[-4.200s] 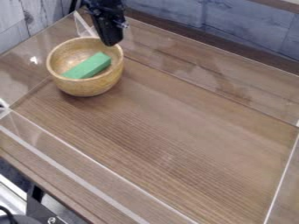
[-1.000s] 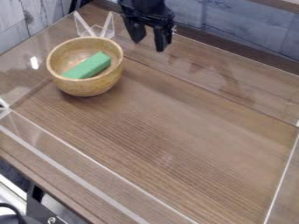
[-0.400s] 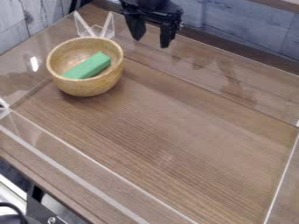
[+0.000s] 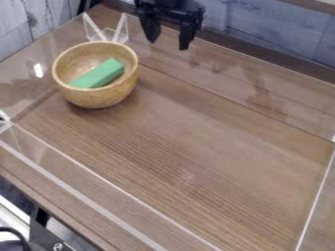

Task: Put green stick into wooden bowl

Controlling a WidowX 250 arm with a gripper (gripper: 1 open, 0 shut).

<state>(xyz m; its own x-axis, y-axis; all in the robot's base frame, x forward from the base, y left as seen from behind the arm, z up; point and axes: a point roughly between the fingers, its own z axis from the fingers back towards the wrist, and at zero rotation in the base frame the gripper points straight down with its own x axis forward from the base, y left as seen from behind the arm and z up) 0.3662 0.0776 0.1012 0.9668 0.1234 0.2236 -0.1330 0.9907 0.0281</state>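
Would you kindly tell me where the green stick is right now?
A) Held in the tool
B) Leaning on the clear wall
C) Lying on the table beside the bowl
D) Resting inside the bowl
D: the stick lies inside the bowl, while the tool hangs open and empty to its upper right.

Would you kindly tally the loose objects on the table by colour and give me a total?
Green: 1, the green stick, lying inside the bowl.
Light tan wood: 1, the wooden bowl, standing on the table.
Total: 2 objects.
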